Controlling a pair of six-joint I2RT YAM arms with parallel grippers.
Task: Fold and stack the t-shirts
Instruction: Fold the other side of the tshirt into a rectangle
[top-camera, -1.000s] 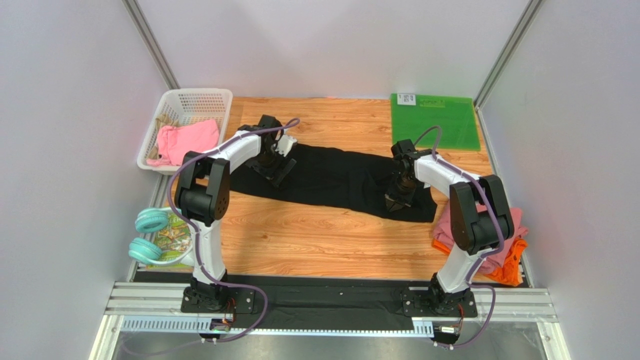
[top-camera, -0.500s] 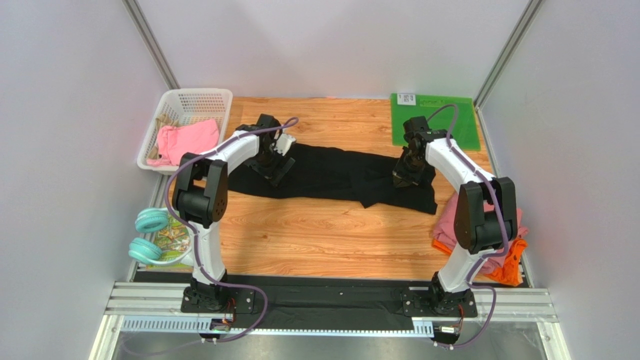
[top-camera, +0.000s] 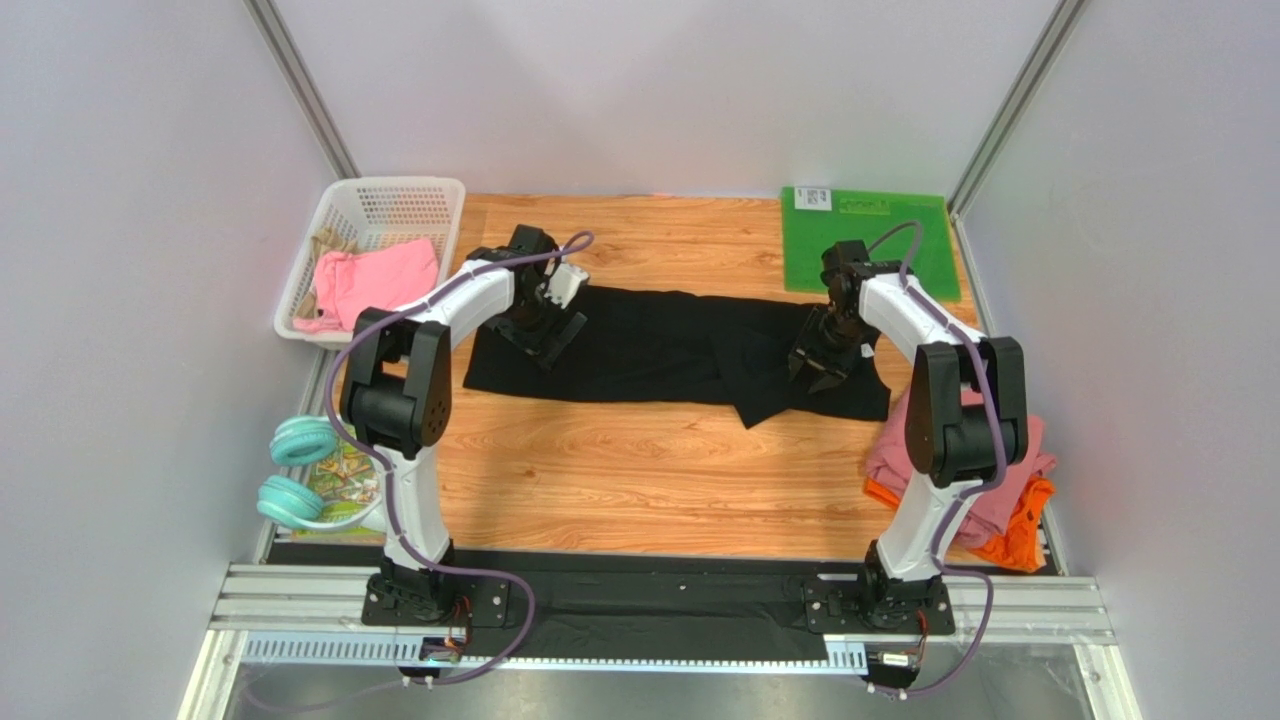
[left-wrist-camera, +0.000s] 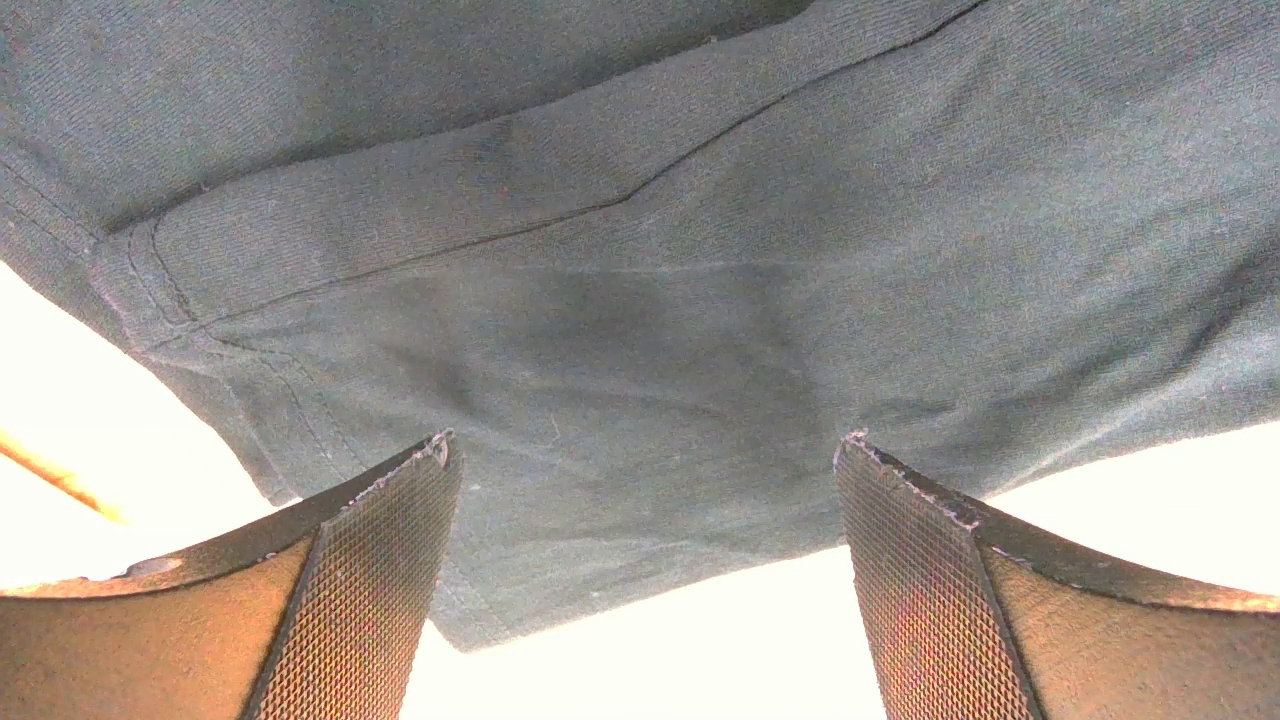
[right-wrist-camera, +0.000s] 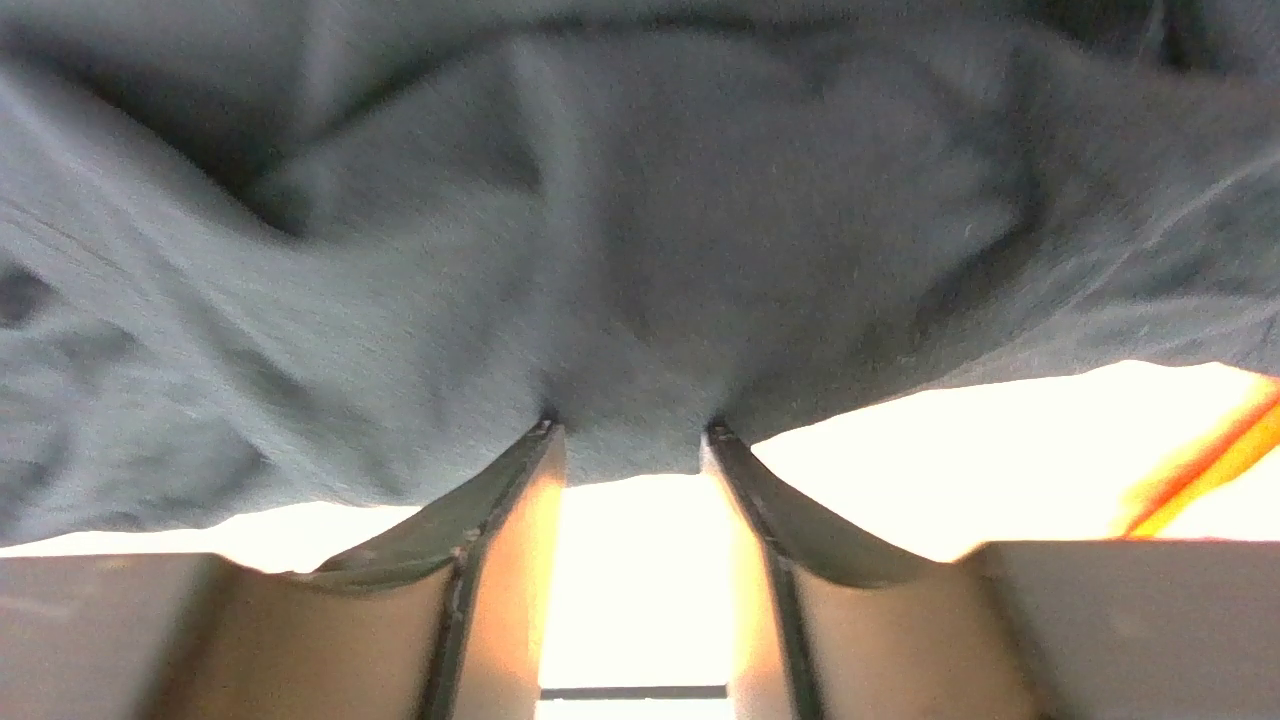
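The right tool (right-wrist-camera: 633, 435) stands part-way open, its tips at the hem of the black shirt (top-camera: 661, 345). A second ago it sat nearer the arms. It has since moved back and rightward with that end, so the shirt now lies as a straighter band across the surface (top-camera: 646, 480). The left tool (left-wrist-camera: 643, 450) stays wide open over the shirt's left end. Counted: two tools, one black shirt, one dusty-pink shirt (top-camera: 992, 513) piled on one orange shirt (top-camera: 1029, 543) at the right edge, one green mat (top-camera: 872, 240), one basket (top-camera: 383, 188).
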